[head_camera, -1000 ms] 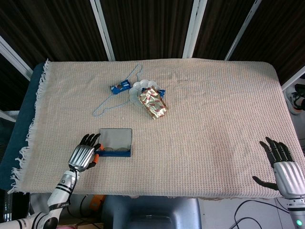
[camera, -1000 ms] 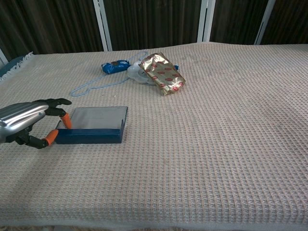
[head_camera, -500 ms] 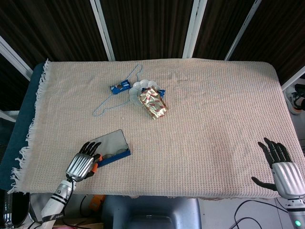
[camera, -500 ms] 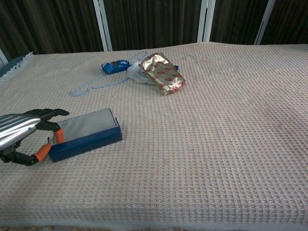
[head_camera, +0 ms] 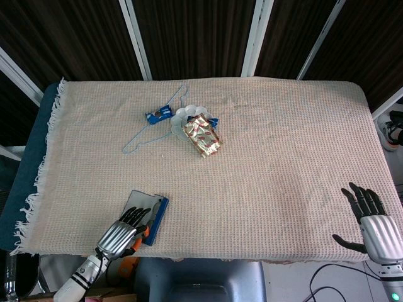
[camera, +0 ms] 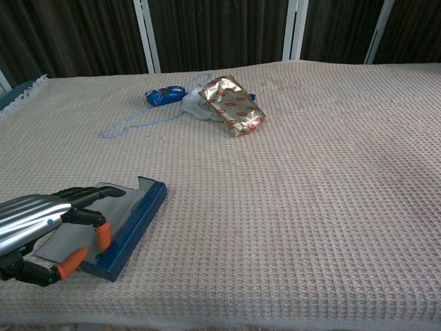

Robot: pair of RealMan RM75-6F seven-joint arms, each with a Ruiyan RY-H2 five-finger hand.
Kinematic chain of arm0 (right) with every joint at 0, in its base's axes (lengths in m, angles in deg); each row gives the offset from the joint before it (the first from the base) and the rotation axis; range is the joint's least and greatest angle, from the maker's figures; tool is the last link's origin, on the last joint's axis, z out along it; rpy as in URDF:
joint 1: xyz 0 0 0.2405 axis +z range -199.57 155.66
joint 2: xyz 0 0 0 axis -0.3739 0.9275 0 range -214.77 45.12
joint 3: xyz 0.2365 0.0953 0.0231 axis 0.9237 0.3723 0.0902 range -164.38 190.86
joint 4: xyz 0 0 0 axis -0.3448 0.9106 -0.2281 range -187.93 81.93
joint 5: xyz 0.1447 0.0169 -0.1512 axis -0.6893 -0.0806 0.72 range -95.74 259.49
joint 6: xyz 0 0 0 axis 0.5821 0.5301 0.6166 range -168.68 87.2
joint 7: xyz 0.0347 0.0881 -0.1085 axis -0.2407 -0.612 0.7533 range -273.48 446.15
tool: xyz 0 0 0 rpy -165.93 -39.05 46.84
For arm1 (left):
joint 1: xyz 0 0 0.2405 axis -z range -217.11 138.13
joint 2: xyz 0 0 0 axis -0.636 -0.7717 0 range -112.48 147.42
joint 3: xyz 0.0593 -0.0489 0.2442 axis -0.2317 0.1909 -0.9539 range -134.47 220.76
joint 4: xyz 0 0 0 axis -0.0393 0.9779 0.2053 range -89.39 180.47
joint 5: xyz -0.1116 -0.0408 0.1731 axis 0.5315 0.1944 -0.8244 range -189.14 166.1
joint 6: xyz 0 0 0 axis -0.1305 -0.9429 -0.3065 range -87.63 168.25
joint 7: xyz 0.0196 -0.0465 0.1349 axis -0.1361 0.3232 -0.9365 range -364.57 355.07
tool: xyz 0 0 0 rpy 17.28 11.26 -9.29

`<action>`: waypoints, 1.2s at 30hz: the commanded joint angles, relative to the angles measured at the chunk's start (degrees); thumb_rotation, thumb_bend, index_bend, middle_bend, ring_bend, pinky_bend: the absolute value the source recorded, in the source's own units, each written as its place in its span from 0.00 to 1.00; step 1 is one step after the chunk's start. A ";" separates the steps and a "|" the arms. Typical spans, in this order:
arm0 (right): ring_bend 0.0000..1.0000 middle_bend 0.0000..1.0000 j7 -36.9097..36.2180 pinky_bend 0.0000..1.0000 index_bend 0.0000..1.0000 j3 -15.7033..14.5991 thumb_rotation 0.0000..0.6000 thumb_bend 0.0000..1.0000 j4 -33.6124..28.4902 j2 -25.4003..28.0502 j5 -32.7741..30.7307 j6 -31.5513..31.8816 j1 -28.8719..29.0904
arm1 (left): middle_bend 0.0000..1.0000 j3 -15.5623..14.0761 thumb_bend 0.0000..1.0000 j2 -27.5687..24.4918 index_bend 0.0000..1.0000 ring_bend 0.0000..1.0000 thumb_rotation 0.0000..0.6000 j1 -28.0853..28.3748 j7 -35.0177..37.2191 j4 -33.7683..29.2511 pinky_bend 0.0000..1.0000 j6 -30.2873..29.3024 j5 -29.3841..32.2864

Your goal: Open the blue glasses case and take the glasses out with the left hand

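Left hand (camera: 41, 224) sits over the open blue glasses case (camera: 122, 219) at the near left edge of the table cloth (camera: 289, 207), fingers curled onto its grey lining, grip on glasses not discernible, while right hand (head_camera: 376, 223) rests empty with fingers spread at the near right edge.

Cloth (head_camera: 283, 145) bare centre and right; hanger (head_camera: 151, 129), foil pack (head_camera: 201, 136) cluster blocks far-left middle.
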 commanded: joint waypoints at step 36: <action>0.00 0.00 -5.47 0.00 0.00 0.83 1.00 0.13 0.75 1.92 -0.79 1.59 -0.57 | 0.00 19.77 0.54 15.50 0.40 0.00 1.00 12.54 -5.49 5.64 0.00 5.39 20.82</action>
